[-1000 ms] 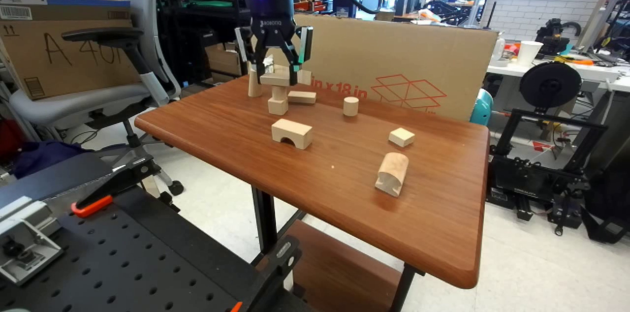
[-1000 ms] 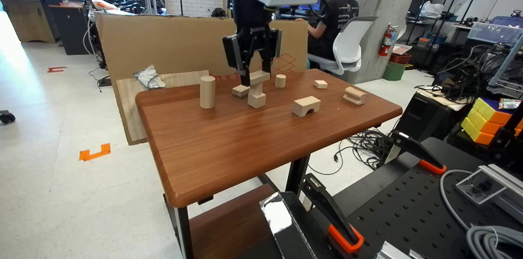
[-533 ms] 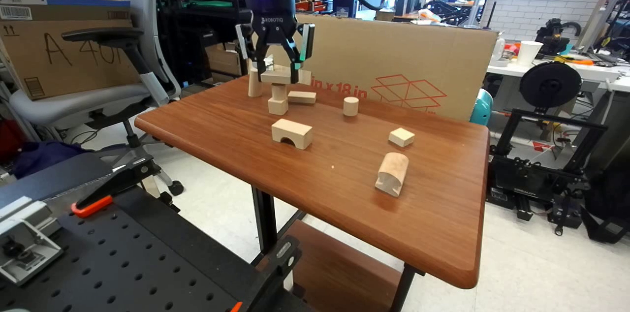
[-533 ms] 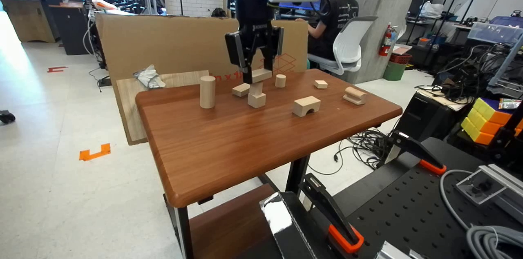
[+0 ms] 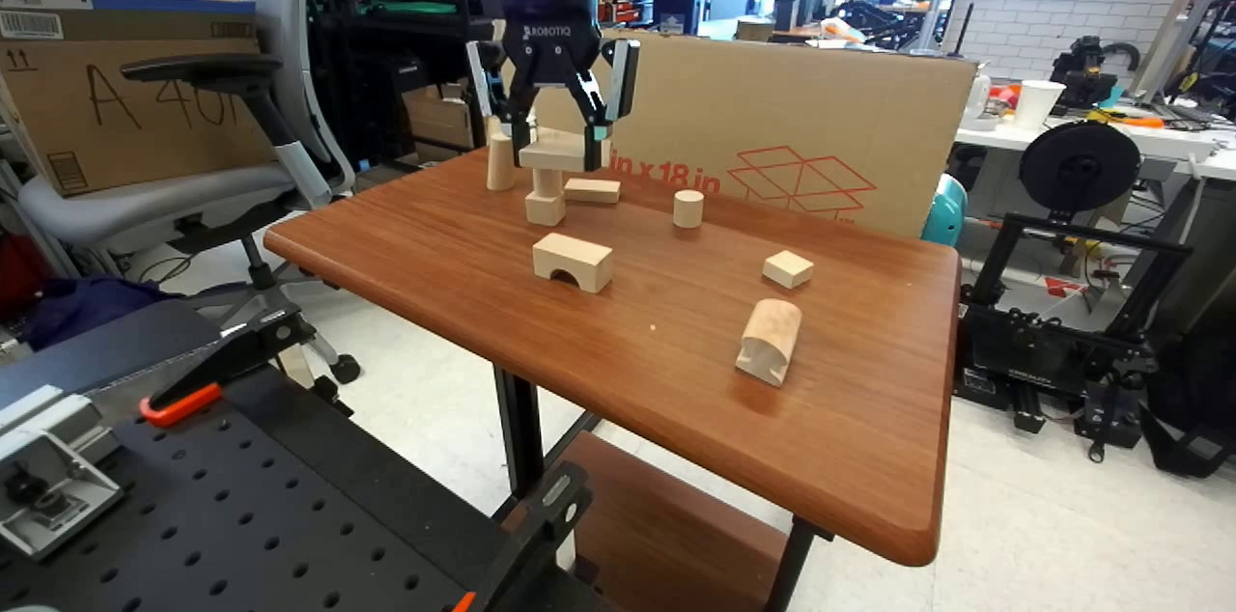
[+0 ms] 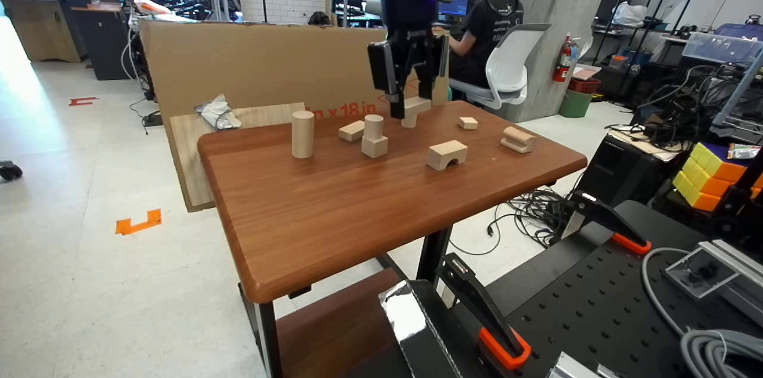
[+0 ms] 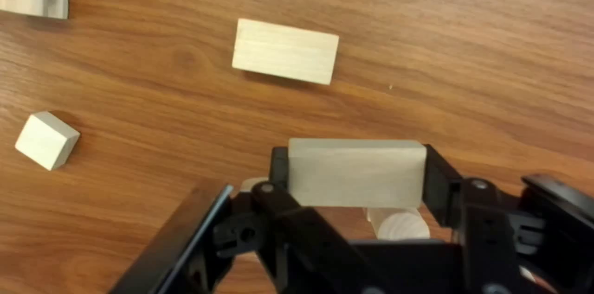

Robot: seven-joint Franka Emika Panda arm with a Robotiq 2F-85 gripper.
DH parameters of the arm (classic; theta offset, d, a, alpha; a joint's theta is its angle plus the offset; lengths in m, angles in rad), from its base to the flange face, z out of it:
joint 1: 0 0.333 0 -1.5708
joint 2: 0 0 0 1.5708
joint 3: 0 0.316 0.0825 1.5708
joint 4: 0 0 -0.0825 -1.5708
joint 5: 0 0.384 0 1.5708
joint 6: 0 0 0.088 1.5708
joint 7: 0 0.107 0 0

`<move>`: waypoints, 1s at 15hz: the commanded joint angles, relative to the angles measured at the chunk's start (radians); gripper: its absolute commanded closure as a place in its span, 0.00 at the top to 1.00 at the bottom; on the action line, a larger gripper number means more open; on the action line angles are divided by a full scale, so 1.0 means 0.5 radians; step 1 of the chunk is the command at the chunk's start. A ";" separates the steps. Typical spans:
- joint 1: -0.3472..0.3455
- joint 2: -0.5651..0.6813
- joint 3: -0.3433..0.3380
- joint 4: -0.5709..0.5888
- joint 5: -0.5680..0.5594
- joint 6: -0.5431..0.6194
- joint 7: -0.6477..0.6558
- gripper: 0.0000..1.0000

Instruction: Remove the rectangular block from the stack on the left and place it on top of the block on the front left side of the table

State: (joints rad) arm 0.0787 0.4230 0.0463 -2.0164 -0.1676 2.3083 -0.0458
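Between the jaws of the black Robotiq gripper [image 6: 411, 102], a plain pale-wood rectangular block [image 7: 357, 175] is hanging, gripped by its two short ends. Near it, lower, the stack of pale wooden pieces [image 6: 374, 135] is standing as a short pale-wood cylinder [image 6: 374, 127] on a pale-wood cube [image 6: 374, 148] — so removal is looking done. Further out, the pale wooden bridge-shaped block [image 5: 573, 262] is sitting bare-topped on the glossy reddish-brown table [image 5: 695, 322]; carrying over, lowering and releasing are remaining. About halfway, I'm guessing.

Views are differing: in an exterior view the rectangular block [image 5: 552, 155] is lining up above the stack as if resting there; in an exterior view the rectangular block [image 6: 417, 105] is hanging clear, but overlapping a lone pale wooden cylinder [image 6: 409, 122] — line of sight, I'm judging. Both exterior views are showing the arch cutout and, farthest, a brown cardboard sheet [image 5: 772, 129]; the wrist view is giving only the bridge-shaped block's flat top, plus both gripped ends up close.
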 commanded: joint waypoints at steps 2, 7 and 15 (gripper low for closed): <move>-0.043 -0.057 -0.033 -0.162 -0.009 0.036 -0.063 0.42; -0.091 -0.036 -0.050 -0.227 0.009 0.050 -0.093 0.42; -0.131 -0.001 -0.063 -0.212 0.026 0.045 -0.100 0.42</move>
State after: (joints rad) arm 0.0230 0.4196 0.0158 -2.1256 -0.1678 2.3183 -0.0766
